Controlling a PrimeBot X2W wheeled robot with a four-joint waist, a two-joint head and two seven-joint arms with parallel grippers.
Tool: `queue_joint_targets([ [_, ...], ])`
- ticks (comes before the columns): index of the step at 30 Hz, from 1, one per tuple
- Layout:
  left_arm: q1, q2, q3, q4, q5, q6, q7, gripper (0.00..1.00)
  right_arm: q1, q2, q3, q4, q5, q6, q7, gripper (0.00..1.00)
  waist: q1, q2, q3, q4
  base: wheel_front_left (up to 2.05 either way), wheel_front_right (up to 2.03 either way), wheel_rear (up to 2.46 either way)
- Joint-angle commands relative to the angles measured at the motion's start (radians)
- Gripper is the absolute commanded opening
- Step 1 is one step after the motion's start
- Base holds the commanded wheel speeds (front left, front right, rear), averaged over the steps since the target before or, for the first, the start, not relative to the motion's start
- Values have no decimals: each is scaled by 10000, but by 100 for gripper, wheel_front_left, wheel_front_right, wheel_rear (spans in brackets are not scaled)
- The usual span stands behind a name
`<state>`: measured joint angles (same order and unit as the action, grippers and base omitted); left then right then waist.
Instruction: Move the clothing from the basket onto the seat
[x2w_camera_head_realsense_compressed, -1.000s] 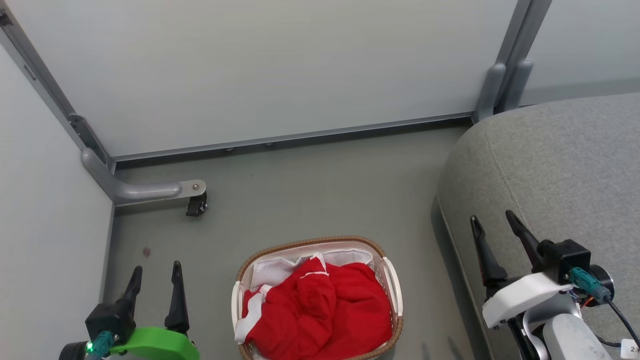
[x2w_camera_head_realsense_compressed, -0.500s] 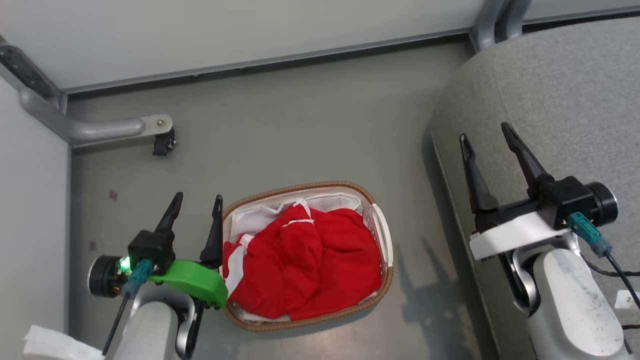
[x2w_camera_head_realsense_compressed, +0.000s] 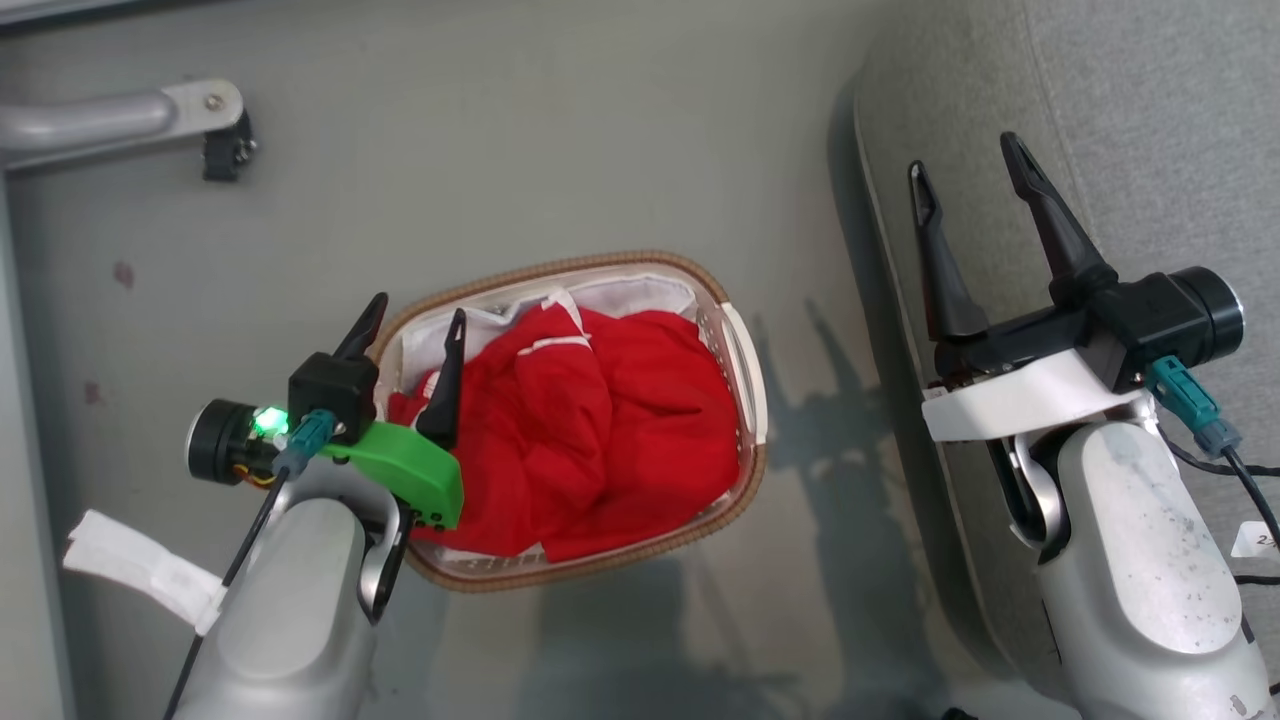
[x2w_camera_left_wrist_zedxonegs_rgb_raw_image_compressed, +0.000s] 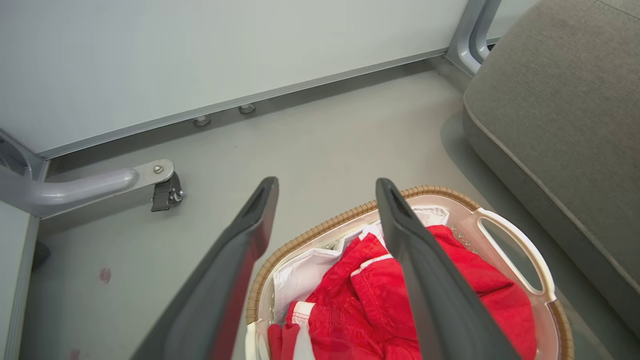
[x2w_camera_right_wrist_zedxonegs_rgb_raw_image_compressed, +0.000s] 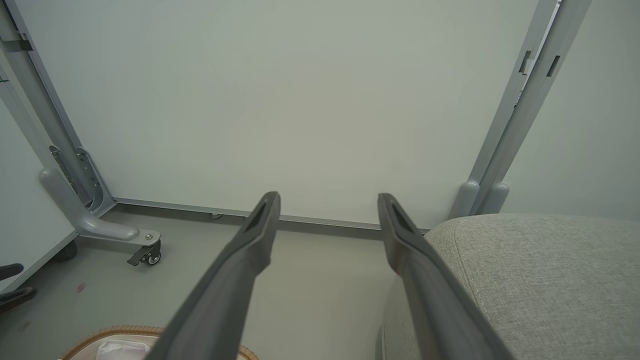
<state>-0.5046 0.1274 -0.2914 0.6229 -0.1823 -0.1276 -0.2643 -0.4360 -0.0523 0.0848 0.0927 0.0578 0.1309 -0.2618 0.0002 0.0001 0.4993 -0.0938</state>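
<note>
Head view: the red clothing (x2w_camera_head_realsense_compressed: 590, 420) lies heaped in the basket (x2w_camera_head_realsense_compressed: 640, 262) on the floor (x2w_camera_head_realsense_compressed: 560, 150), with the grey seat (x2w_camera_head_realsense_compressed: 1150, 120) at the basket's 3 o'clock. The left fingers (x2w_camera_head_realsense_compressed: 447, 370), spread wide and empty, straddle the basket's 9 o'clock rim. The right fingers (x2w_camera_head_realsense_compressed: 1055, 220), likewise spread and empty, hang over the seat's near edge. A sound grasp would probably centre the left fingers over the heap's crest, descend clear of the rim, and pinch a thick red fold rather than the white liner (x2w_camera_head_realsense_compressed: 650, 295).

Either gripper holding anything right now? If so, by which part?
Nothing held: left gripper open above the basket at its left end, over the clothing; right gripper open over the seat.
</note>
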Motion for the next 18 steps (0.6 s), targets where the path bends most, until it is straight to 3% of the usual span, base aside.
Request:
queue_joint_targets([
  [1,-326,129,-129,172,20,-52,-3,100,-156,-8,25,-44,-49,-3,-47,100,-2,-1,820,-322,0,0,0],
  [18,-2364,86,-2107,2719,169,-51,-3,100,-417,-2,368,-199,532,-3,-47,100,-2,-1,2191,-851,0,0,0],
])
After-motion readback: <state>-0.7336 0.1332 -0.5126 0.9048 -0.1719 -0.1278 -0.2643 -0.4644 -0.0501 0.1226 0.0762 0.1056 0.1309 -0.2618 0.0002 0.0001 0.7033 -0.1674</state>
